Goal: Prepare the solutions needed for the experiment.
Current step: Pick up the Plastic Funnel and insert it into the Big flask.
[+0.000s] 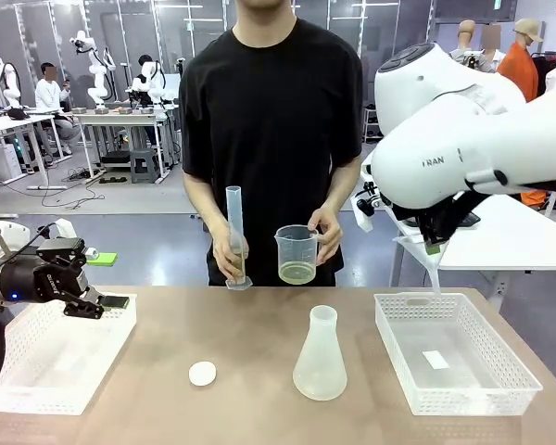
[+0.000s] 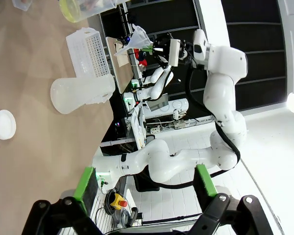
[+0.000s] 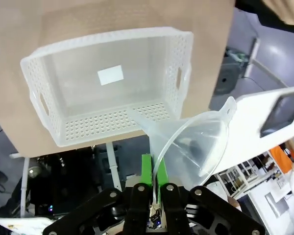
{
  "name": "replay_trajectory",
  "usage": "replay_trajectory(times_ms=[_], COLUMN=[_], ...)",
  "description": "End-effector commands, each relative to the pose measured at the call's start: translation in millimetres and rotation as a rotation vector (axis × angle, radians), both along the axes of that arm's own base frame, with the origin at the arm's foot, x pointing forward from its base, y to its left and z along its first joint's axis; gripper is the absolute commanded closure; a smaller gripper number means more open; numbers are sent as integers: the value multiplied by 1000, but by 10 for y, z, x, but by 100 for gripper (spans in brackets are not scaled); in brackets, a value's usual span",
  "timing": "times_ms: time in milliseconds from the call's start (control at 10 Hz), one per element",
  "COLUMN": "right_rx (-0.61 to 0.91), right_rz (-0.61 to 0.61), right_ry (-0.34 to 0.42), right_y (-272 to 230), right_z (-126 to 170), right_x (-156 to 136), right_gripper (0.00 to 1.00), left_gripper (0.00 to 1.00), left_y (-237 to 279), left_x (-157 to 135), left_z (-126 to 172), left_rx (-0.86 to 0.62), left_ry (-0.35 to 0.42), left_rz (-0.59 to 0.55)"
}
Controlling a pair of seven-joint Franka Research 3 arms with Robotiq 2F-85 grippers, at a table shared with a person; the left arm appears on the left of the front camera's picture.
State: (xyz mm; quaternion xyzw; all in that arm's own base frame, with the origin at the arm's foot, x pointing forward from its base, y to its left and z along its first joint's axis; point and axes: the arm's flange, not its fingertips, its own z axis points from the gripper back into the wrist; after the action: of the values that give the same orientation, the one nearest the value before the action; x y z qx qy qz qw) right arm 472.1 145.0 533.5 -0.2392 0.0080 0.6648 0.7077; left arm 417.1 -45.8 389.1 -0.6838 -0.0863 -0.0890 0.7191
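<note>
The person across the table holds a clear beaker [image 1: 296, 253] with a shallow layer of pale yellow solution [image 1: 296, 273], and stands a tall graduated cylinder [image 1: 233, 232] on the table with the other hand. The beaker's yellow bottom [image 2: 81, 9] also shows in the left wrist view. An empty conical flask [image 1: 320, 357] stands mid-table. My right gripper [image 3: 153, 183] is shut on the rim of a clear funnel [image 3: 196, 142], hanging above the right basket [image 1: 454, 389]. My left gripper [image 2: 144, 183] is open and holds nothing, hovering over the left basket [image 1: 37, 371].
A small white round cap [image 1: 202, 374] lies on the table left of the flask. The right basket holds just a white label [image 1: 435, 360]. The bulky right arm [image 1: 463, 139] hangs over the table's right side. Other tables stand behind the person.
</note>
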Motion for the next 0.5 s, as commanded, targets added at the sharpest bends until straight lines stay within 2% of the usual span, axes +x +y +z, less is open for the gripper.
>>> replay_trajectory(times_ms=[0,300,400], right_rx=[-2,88,149], right_rz=[-13,20,-9], right_ry=[-124,-258,-254], right_y=[32,120,111], right_z=[-98,-62,-70], right_x=[-264,-492,-470], right_gripper=[100,100,100], left_gripper=[0,0,0], left_y=[-16,-16,-16], left_x=[7,7,7], left_z=[28,28,28], left_rx=[-15,-15,-15], left_ry=[-3,-3,-3], left_rz=[9,9,9])
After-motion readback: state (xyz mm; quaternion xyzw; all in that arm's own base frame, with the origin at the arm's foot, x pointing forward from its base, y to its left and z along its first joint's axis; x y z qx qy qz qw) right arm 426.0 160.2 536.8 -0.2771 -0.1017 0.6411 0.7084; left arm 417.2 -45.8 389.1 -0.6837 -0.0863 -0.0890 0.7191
